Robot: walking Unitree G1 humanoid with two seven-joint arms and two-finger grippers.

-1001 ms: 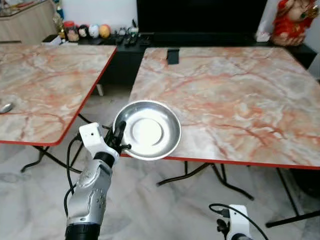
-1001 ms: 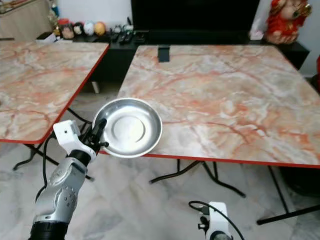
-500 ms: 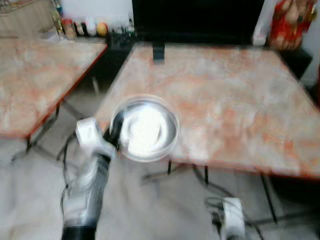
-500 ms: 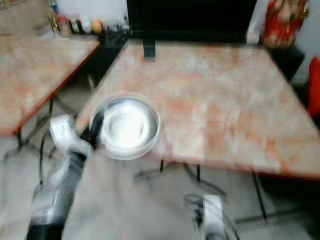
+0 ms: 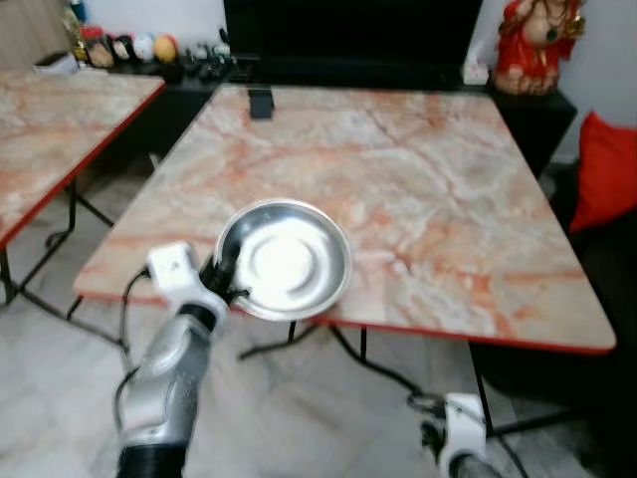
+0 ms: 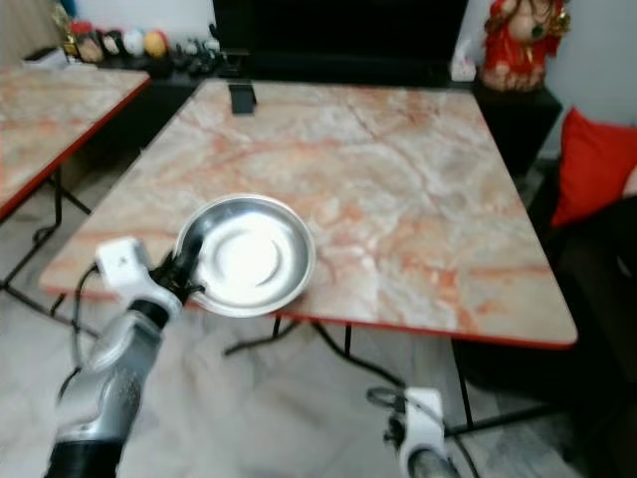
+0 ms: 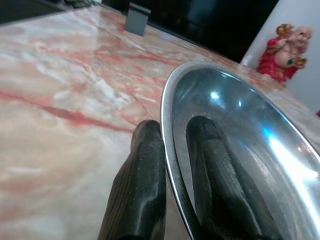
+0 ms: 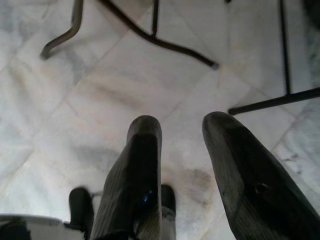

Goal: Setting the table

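The steel bowl [image 7: 240, 150] is cut off at the left wrist view's edge. The side table [image 5: 60, 129] is cropped at the head view's left edge. Items on the dark cabinet [image 5: 129, 60] are too small to identify.

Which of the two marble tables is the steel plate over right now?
The nearer one, straight ahead with the red statue behind it. The left gripper holds the steel plate above its front edge; the other table stands off left.

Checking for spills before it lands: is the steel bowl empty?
Empty: the steel bowl, pinched at its rim by the left gripper, shows only bare shiny metal inside.
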